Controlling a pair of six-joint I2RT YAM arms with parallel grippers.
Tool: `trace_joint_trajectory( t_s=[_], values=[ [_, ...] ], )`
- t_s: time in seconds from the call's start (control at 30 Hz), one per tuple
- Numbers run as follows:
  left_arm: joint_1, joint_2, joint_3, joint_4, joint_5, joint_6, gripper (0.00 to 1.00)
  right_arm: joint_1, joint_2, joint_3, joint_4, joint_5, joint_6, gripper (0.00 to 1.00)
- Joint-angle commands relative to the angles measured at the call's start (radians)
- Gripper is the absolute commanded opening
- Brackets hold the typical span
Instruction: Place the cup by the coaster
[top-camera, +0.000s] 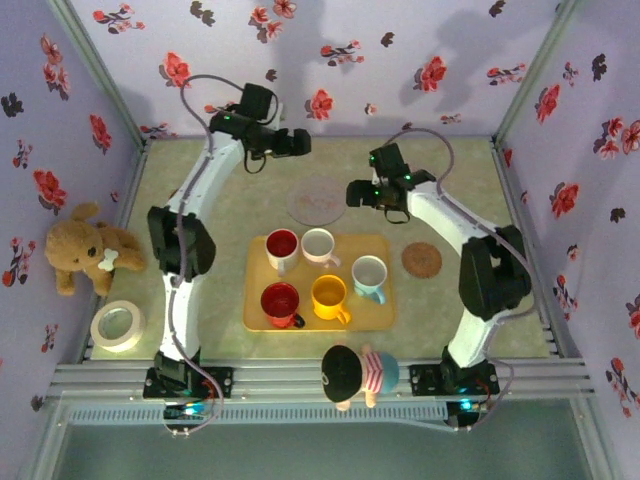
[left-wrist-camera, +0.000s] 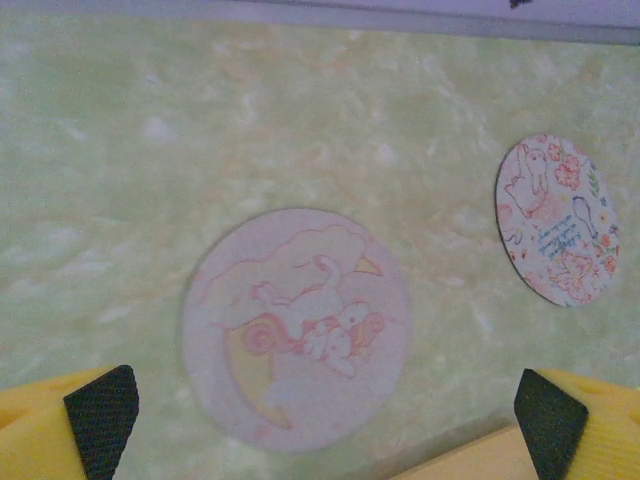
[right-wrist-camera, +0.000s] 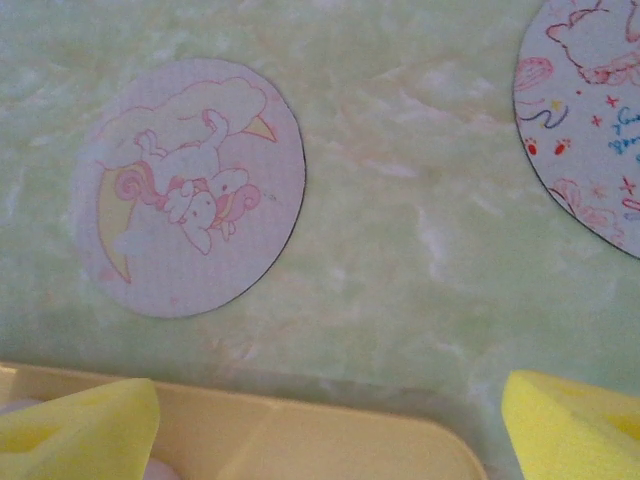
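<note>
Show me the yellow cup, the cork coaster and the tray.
yellow cup (top-camera: 328, 292), top view, its open mouth.
cork coaster (top-camera: 421, 260), top view, its centre.
tray (top-camera: 372, 314), top view, bare near-right corner.

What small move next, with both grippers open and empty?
Probably bring the right gripper over the yellow tray, down toward the white cup nearest it: that cup sits in the tray, and the pink round coaster is bare.

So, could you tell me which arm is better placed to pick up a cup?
Probably right: the right gripper hangs open beyond the yellow tray's far edge, near the white cup, with the cork coaster on its side. The left gripper sits farther back.
</note>
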Motion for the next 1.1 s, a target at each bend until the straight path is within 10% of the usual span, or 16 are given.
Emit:
trace_joint_trajectory(
  t_s=[0.0, 0.67, 1.07],
  values=[
    [0.011, -0.073, -0.087, -0.072, -0.061, 0.063, 1.00, 0.022, 0.089, 0.094, -0.108, 0.029, -0.026, 0.86],
    [0.185, -0.484, -0.650, -0.040, -0.095, 0.048, 1.00, 0.067, 0.531, 0.469, -0.198, 0.059, 0.011, 0.77],
    [0.218, -0.510, -0.696, -0.041, -0.095, 0.040, 1.00, 0.083, 0.664, 0.585, -0.237, -0.010, 0.016, 0.50]
  ],
)
